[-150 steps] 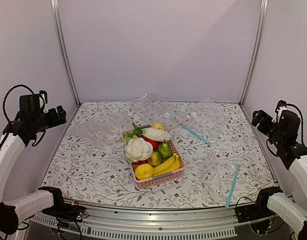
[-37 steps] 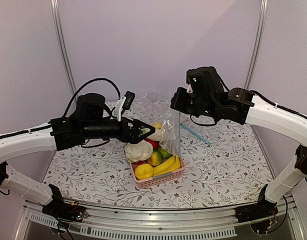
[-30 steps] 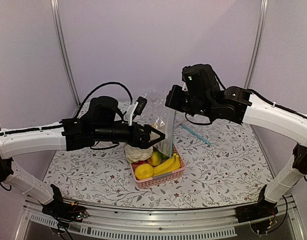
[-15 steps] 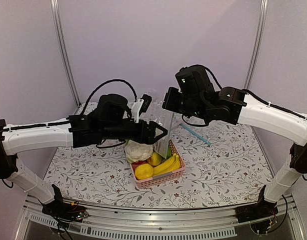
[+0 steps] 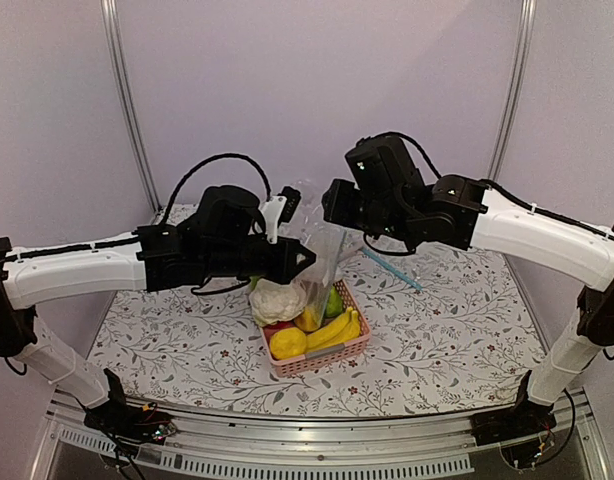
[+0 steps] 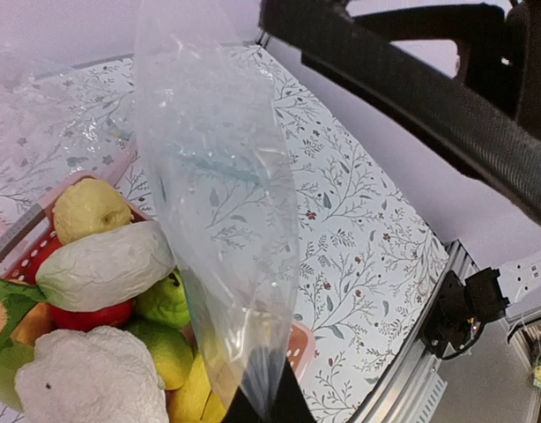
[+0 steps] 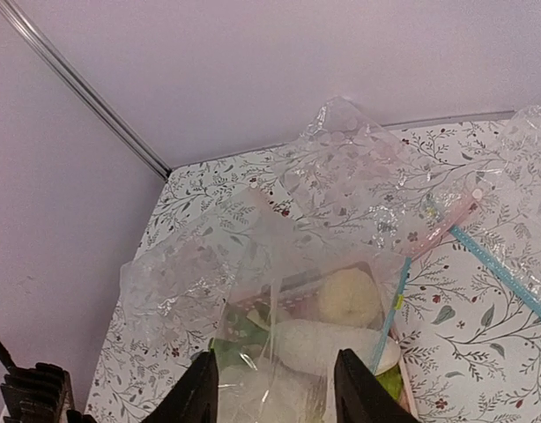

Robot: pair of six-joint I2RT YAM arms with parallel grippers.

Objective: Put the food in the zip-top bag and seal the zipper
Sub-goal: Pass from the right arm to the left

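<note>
I find my left gripper clenched on the zip-top bag, suspending it over the pink basket for loading, while the right gripper stands parted, released.

Thin clear plastic on the zip-top bag, glossy and crinkled; zipper is a smooth light-blue plastic strip. Basket is pink plastic lattice, cauliflower matt and bumpy, banana bunch smooth, slightly shiny. Bench has a matt floral-print cover, frame post brushed metal.
</note>
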